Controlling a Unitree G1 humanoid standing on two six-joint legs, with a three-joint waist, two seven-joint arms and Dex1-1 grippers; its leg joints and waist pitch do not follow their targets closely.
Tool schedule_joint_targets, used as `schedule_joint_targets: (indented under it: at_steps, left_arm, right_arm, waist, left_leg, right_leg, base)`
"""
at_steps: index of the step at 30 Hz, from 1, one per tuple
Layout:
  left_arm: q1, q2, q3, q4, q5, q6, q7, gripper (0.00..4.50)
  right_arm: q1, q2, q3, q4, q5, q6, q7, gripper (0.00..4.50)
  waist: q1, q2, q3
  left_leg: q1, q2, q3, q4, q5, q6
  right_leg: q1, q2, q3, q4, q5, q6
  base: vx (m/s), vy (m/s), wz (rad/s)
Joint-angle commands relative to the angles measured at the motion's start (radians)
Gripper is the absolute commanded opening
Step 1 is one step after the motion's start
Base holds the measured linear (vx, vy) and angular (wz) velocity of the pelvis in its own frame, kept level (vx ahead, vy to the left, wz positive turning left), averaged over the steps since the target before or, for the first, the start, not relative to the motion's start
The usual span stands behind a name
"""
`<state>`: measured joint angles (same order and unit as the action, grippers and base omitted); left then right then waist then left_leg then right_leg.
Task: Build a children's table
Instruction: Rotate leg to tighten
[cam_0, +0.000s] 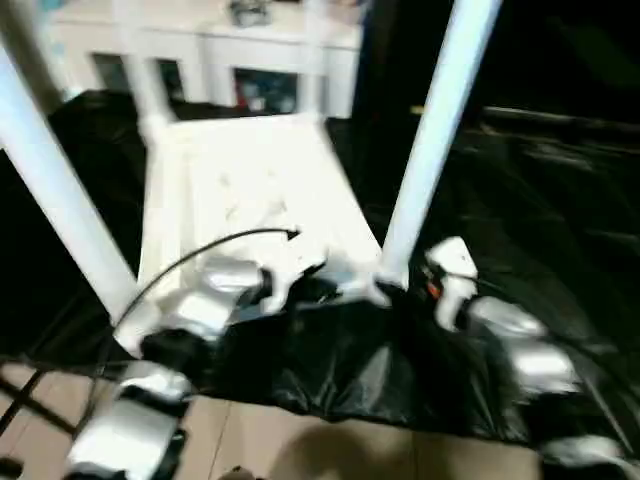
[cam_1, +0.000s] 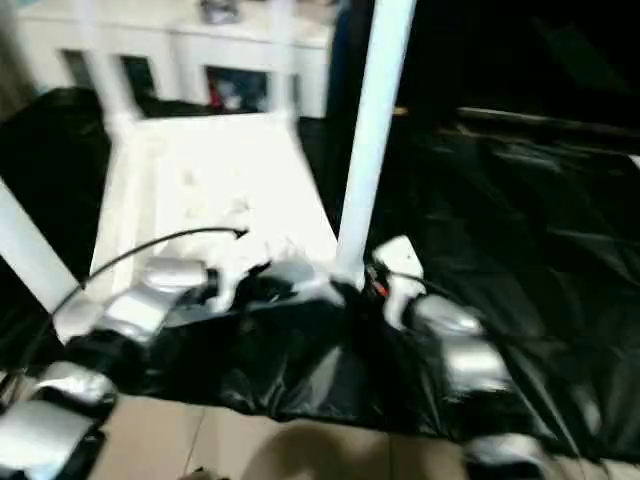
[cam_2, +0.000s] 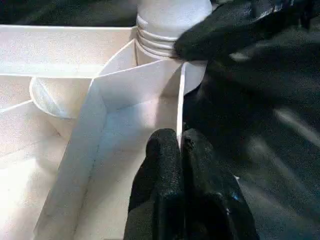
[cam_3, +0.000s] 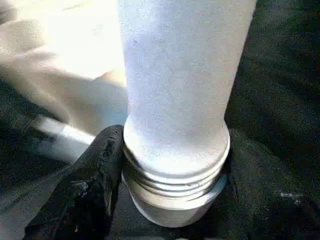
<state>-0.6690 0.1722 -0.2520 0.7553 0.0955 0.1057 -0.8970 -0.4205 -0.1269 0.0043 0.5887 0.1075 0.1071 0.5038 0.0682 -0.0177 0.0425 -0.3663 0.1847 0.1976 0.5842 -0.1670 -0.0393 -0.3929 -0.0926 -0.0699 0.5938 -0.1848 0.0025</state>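
Clearly the work is near its end: the children's table (cam_0: 240, 190) lies upside down on a black sheet (cam_0: 540, 200), with its ribbed underside facing up, and legs stand up from its corners. The two far legs (cam_0: 140, 70) rise in front of a white cabinet (cam_0: 210, 50), and the near-left leg (cam_0: 60, 200) also stands in its corner. The near-right leg (cam_3: 182, 90) is the one in hand. In the right wrist view its threaded end (cam_3: 175, 185) sits in the corner socket, but some rings of thread are still visible above the socket, so I judge that it is not yet screwed fully home. The right gripper (cam_3: 172, 175) has its two black fingers around the base of this leg, one finger (cam_3: 92, 185) on each side, closed on it in a wide grip. The left gripper (cam_2: 182, 150) is closed, and it pinches the thin edge wall (cam_2: 180, 100) of the table top near the same corner, probably to hold the top steady while the leg turns. What is left, as far as I can tell, is to finish this last leg, let go, and turn the table onto its feet.
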Motion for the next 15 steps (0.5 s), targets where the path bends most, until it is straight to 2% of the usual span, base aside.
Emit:
schedule_joint_targets:
  at_steps: [1,2,3,4,5,6,9,10,11,12,13,14,15]
  left_arm:
    - [-0.025,-0.110,-0.052,-0.021,-0.006,-0.007,0.034,0.00]
    - [-0.025,-0.116,-0.053,-0.018,0.001,-0.008,0.042,0.00]
    - [-0.025,-0.116,-0.053,-0.018,0.001,-0.008,0.042,0.00]
    - [-0.023,-0.121,-0.056,-0.015,0.007,-0.014,0.044,0.00]
    - [-0.021,-0.119,-0.055,-0.017,0.006,-0.018,0.041,0.00]
    - [-0.021,-0.119,-0.055,-0.017,0.006,-0.018,0.041,0.00]
    - [-0.004,-0.096,-0.054,-0.041,-0.004,-0.041,-0.004,0.00]
    - [0.008,-0.073,-0.051,-0.063,-0.020,-0.054,-0.047,0.00]
    - [0.009,-0.071,-0.050,-0.065,-0.022,-0.053,-0.051,0.00]
    - [0.018,-0.047,-0.046,-0.083,-0.034,-0.054,-0.090,0.00]
    - [0.018,-0.047,-0.046,-0.083,-0.034,-0.054,-0.090,0.00]
    - [0.025,-0.019,-0.046,-0.098,-0.044,-0.057,-0.133,0.00]
    - [0.027,-0.004,-0.046,-0.103,-0.047,-0.057,-0.153,0.00]
  right_arm:
    - [-0.045,0.129,0.066,0.091,-0.013,0.021,-0.100,2.74]
    - [-0.057,0.148,0.063,0.105,-0.019,0.009,-0.111,2.74]
    - [-0.057,0.148,0.063,0.105,-0.019,0.009,-0.111,2.74]
    - [-0.068,0.165,0.076,0.112,-0.039,-0.028,-0.109,3.09]
    - [-0.069,0.168,0.082,0.108,-0.044,-0.050,-0.097,3.09]
    - [-0.069,0.168,0.082,0.108,-0.044,-0.050,-0.097,3.44]
    - [-0.059,0.155,0.060,0.084,-0.016,-0.062,-0.059,3.58]
    - [-0.047,0.122,0.058,0.062,-0.013,-0.067,-0.026,3.71]
    - [-0.045,0.118,0.058,0.059,-0.013,-0.068,-0.021,3.71]
    - [-0.033,0.075,0.058,0.035,-0.009,-0.072,0.026,3.86]
    - [-0.033,0.075,0.058,0.035,-0.009,-0.072,0.026,3.96]
    - [-0.018,0.015,0.063,0.009,-0.009,-0.074,0.094,3.96]
    - [-0.013,-0.016,0.065,0.002,-0.010,-0.080,0.128,3.96]
  waist:
    - [-0.007,0.004,-0.044]
    - [-0.016,0.004,-0.044]
    - [-0.018,0.002,-0.045]
    - [-0.017,0.004,-0.045]
    - [-0.018,0.003,-0.045]
    - [-0.018,0.002,-0.044]
    - [-0.015,0.001,-0.046]
    - [-0.014,0.005,-0.046]
    - [-0.013,0.004,-0.047]
    - [-0.012,0.002,-0.048]
    - [-0.008,0.000,-0.050]
    - [-0.005,-0.007,-0.051]
    - [0.005,-0.005,-0.054]
  left_leg:
    - [0.014,0.048,-0.049,-0.094,-0.464,-0.063]
    - [0.018,0.047,-0.048,-0.093,-0.482,-0.063]
    - [0.018,0.046,-0.047,-0.092,-0.486,-0.060]
    - [0.019,0.045,-0.046,-0.091,-0.483,-0.052]
    - [0.020,0.045,-0.043,-0.090,-0.483,-0.045]
    - [0.020,0.045,-0.041,-0.090,-0.482,-0.038]
    - [0.018,0.045,-0.039,-0.090,-0.469,-0.028]
    - [0.017,0.047,-0.038,-0.091,-0.459,-0.025]
    - [0.016,0.047,-0.038,-0.091,-0.455,-0.022]
    - [0.015,0.047,-0.035,-0.091,-0.436,-0.017]
    - [0.014,0.047,-0.032,-0.089,-0.408,-0.006]
    - [0.015,0.047,-0.026,-0.086,-0.375,0.007]
    - [0.014,0.047,-0.024,-0.082,-0.334,0.021]
  right_leg:
    - [0.021,-0.073,0.036,-0.101,-0.533,-0.115]
    - [0.015,-0.071,0.038,-0.103,-0.521,-0.120]
    - [0.016,-0.071,0.038,-0.103,-0.516,-0.122]
    - [0.016,-0.070,0.040,-0.104,-0.502,-0.124]
    - [0.012,-0.069,0.043,-0.104,-0.483,-0.131]
    - [0.012,-0.066,0.044,-0.103,-0.467,-0.137]
    - [0.015,-0.067,0.046,-0.099,-0.437,-0.148]
    - [0.016,-0.067,0.047,-0.098,-0.416,-0.156]
    - [0.017,-0.066,0.047,-0.097,-0.404,-0.159]
    - [0.020,-0.066,0.048,-0.093,-0.373,-0.168]
    - [0.023,-0.064,0.050,-0.090,-0.336,-0.176]
    - [0.023,-0.064,0.052,-0.087,-0.301,-0.187]
    - [0.030,-0.065,0.052,-0.081,-0.264,-0.198]
  base:
    - [0.000,0.000,0.00]
    - [0.000,0.000,0.00]
    - [0.000,0.000,0.00]
    - [0.000,0.000,0.00]
    - [0.000,0.000,0.00]
    - [0.000,0.000,0.00]
    - [0.000,0.000,0.00]
    - [0.000,0.000,0.00]
    - [0.000,0.000,0.00]
    - [0.000,0.000,0.00]
    - [0.000,0.000,0.00]
    - [0.000,0.000,0.00]
    - [0.000,0.000,0.00]
